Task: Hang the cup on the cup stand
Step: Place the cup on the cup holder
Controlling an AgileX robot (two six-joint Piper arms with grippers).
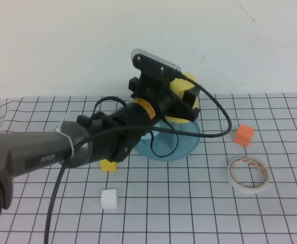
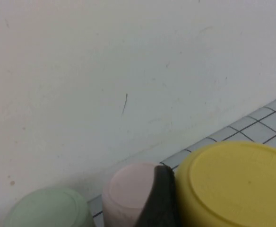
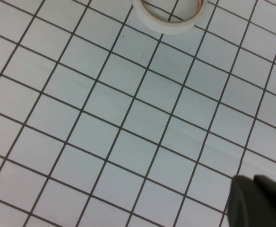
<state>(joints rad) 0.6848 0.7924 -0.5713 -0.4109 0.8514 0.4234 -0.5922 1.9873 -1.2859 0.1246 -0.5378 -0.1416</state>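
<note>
The yellow cup [image 1: 185,86] is held upside down between the fingers of my left gripper [image 1: 184,104], which is shut on it, right over the teal cup stand [image 1: 181,147]. My arm hides the stand's pegs. In the left wrist view the cup's flat base [image 2: 237,184] faces the camera, with one dark finger [image 2: 160,201] pressed against its side. I cannot tell whether the cup rests on a peg. My right gripper [image 3: 258,198] is out of the high view; it hovers over bare grid table with its tips together and holds nothing.
A pink cup [image 2: 126,191] and a pale green-blue cup [image 2: 48,208] stand inverted beside the yellow one. An orange cube [image 1: 244,134] and a tape roll [image 1: 247,174] [image 3: 168,16] lie to the right. A yellow block [image 1: 108,165] and a white cube [image 1: 109,199] lie in front.
</note>
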